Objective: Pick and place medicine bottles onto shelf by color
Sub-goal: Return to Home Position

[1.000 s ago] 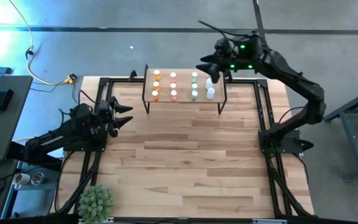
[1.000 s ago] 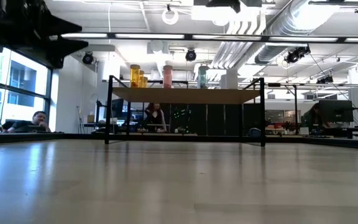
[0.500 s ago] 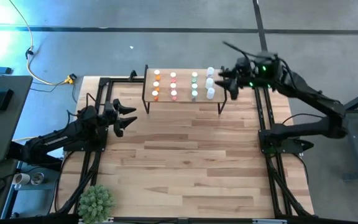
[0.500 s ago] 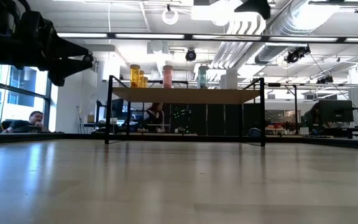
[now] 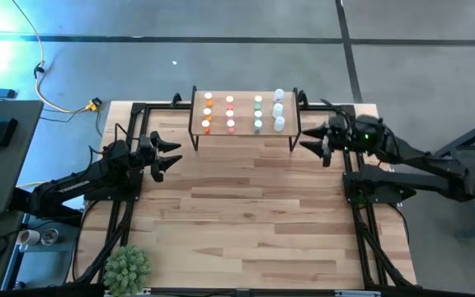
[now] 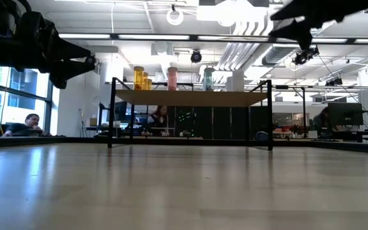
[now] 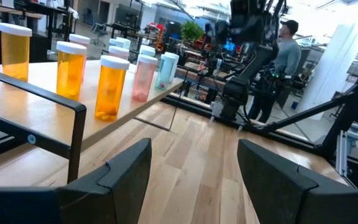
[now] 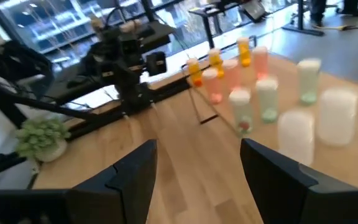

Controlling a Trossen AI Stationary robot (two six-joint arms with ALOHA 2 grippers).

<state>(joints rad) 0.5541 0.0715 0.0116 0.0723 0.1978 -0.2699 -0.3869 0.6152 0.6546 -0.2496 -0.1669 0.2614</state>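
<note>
Wooden table (image 5: 246, 214): shelf (image 5: 243, 116) stands at 12 o'clock, potted plant (image 5: 128, 266) at the 7 o'clock corner. Shelf carries medicine bottles (image 5: 230, 113) in four colour-sorted columns.

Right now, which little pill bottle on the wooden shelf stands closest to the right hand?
The front clear white-capped bottle, at the light-wood shelf's end beside the right hand; the coloured bottles stand farther off.

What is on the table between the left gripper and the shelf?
Nothing. In the high view, only bare table shows between the open left gripper and the shelf.
</note>
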